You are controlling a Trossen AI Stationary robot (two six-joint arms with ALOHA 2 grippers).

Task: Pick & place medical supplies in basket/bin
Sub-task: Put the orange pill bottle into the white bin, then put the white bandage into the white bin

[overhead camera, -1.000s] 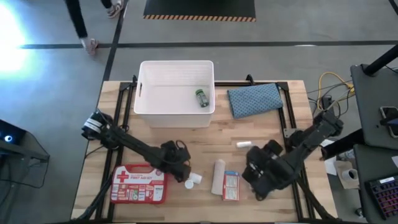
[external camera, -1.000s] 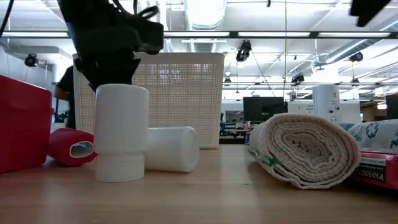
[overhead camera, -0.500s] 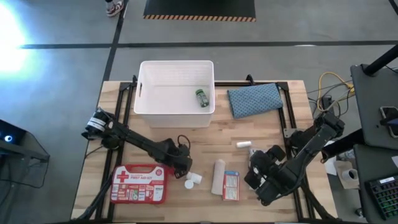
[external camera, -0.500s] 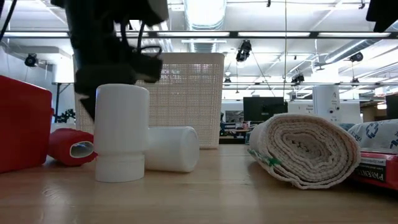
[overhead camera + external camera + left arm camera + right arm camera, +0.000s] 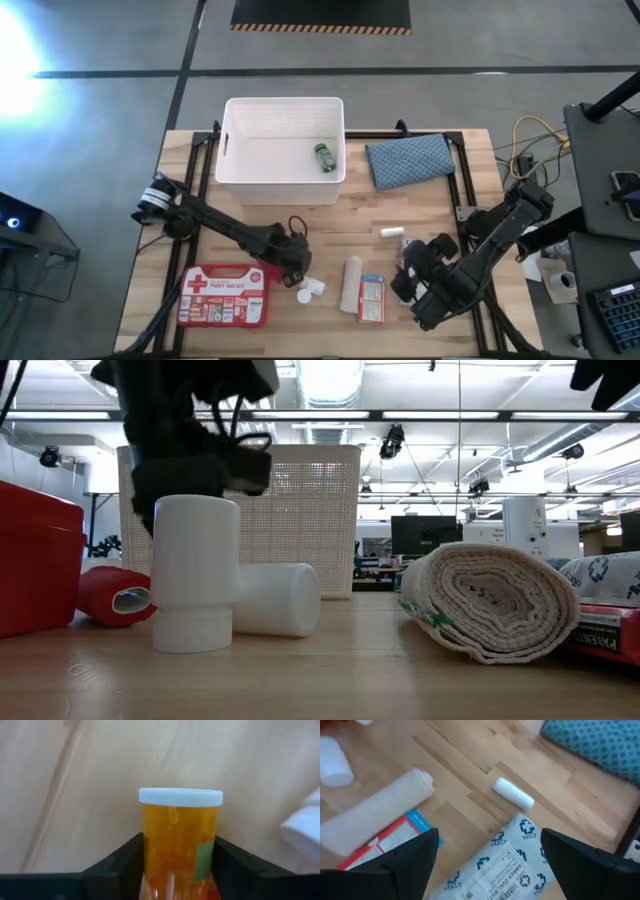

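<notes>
The white rectangular plastic bin sits at the table's far side, a small green-capped bottle inside it. The blue-grey cloth pouch lies just right of the bin. At the near edge, left to right: red first-aid case, two small white bottles, beige bandage roll, red-white box. A small white roll lies between pouch and box.

Both arms black, slim links w/ bulkier joints. Left arm: silver-white cap at base end, left of frame; thin black cable loop near wrist. Right arm: chunky black wrist block, lower right. Fingers matte black, angular.
</notes>
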